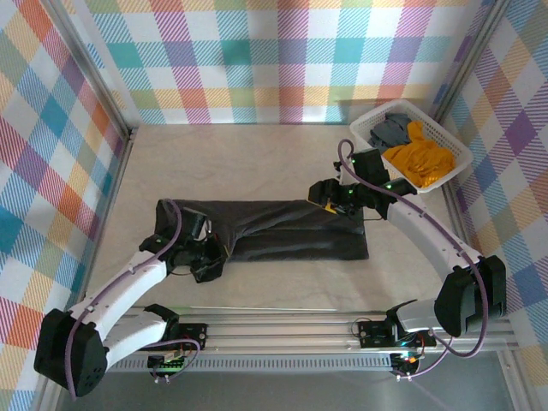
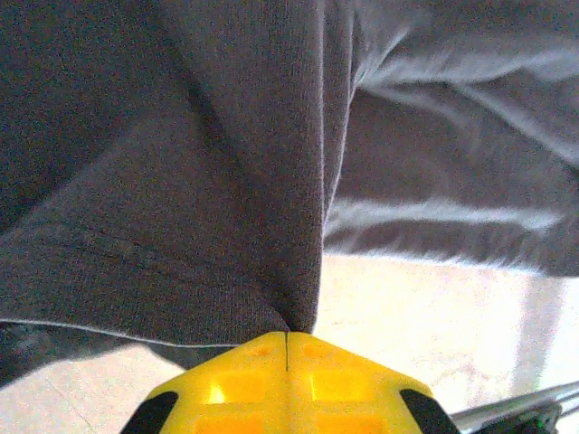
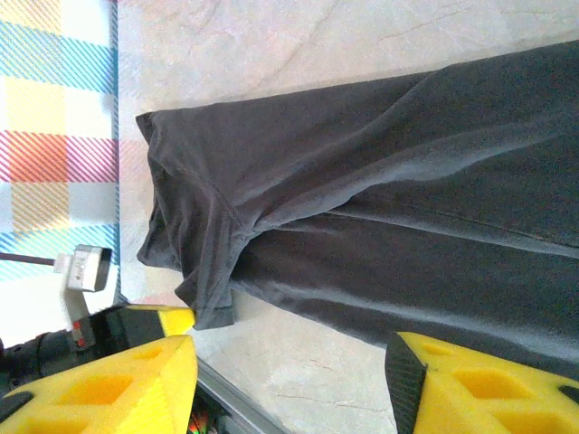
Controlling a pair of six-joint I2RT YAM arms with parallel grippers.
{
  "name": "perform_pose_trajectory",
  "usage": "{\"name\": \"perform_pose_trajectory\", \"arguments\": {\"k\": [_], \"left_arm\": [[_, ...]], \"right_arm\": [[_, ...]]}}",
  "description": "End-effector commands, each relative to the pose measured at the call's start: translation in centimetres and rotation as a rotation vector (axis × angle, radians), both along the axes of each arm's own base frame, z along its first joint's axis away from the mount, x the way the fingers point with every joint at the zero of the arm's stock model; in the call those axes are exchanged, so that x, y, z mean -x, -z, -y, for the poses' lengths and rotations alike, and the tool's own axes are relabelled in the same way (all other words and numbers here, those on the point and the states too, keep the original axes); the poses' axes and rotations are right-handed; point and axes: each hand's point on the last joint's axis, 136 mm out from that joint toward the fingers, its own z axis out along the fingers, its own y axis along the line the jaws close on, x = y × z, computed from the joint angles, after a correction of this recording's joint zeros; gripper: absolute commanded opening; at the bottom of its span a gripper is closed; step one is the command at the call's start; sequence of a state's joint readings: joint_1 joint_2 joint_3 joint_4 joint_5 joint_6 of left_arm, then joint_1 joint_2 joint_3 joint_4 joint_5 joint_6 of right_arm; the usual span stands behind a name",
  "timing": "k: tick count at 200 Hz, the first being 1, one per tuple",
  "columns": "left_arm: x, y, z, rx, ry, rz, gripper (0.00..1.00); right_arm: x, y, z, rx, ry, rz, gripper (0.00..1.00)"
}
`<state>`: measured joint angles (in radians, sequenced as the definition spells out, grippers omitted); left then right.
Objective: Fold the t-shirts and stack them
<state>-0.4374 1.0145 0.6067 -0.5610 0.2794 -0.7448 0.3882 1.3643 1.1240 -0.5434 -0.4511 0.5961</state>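
A charcoal-black t-shirt (image 1: 282, 227) lies stretched left to right across the table. My left gripper (image 1: 208, 265) is at its near-left end, shut on a bunch of the dark cloth (image 2: 226, 226), which rises from the closed yellow fingertips (image 2: 287, 336). My right gripper (image 1: 332, 199) hangs over the shirt's far-right part. Its yellow fingers (image 3: 452, 380) stand open (image 3: 289, 362) with bare table between them and the shirt (image 3: 380, 208) spread beyond. An orange t-shirt (image 1: 419, 163) and a grey one (image 1: 390, 130) lie in the basket.
The white lattice basket (image 1: 454, 145) stands at the back right corner. Checked walls close in the left, back and right sides. A metal rail (image 1: 282, 330) runs along the near edge, between the arm bases.
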Motion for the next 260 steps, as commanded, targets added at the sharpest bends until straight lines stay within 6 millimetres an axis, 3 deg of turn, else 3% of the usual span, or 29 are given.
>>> {"name": "perform_pose_trajectory", "arguments": {"k": [1,29,44,63,88,101,138,152,165,189,221,260], "left_arm": [[0.3,0.6,1.4,0.041,-0.046,-0.029,0.00],[0.6,2.1,2.1,0.017,-0.046,-0.056,0.01],[0.8,2.9,2.4,0.004,-0.034,-0.082,0.12],[1.0,2.9,2.8,0.012,-0.007,-0.097,0.35],[1.1,0.7,1.0,-0.060,0.008,-0.051,0.44],[1.0,-0.2,-1.3,-0.098,-0.031,-0.045,0.44],[-0.5,-0.6,-11.7,-0.253,-0.339,-0.097,0.31],[-2.0,0.0,-13.2,-0.200,-0.427,-0.094,0.27],[-2.9,0.5,-15.3,-0.255,-0.515,-0.110,0.23],[-5.2,1.8,-16.9,-0.294,-0.565,-0.100,0.28],[-5.9,4.4,-17.3,-0.326,-0.548,-0.146,0.31],[-7.4,4.3,-17.4,-0.310,-0.547,-0.077,0.32]], "right_arm": [[0.5,-0.4,-0.5,-0.014,-0.011,-0.020,0.58],[0.9,-0.4,-0.6,-0.014,-0.013,-0.020,0.58],[1.0,-0.3,-0.7,-0.012,-0.015,-0.023,0.58],[1.1,-0.1,-0.9,-0.004,-0.020,-0.029,0.58],[1.4,0.8,-1.4,0.013,-0.030,-0.049,0.56],[1.6,1.3,-2.1,0.021,-0.041,-0.057,0.55],[2.7,0.8,-5.7,-0.010,-0.131,-0.016,0.56],[3.4,-0.5,-7.7,-0.060,-0.197,0.033,0.57],[4.2,-1.8,-9.3,-0.128,-0.244,0.071,0.58],[5.0,-3.4,-10.4,-0.199,-0.270,0.121,0.59],[5.3,-3.7,-10.2,-0.197,-0.275,0.127,0.59],[5.4,-3.1,-10.3,-0.192,-0.283,0.110,0.59]]}}
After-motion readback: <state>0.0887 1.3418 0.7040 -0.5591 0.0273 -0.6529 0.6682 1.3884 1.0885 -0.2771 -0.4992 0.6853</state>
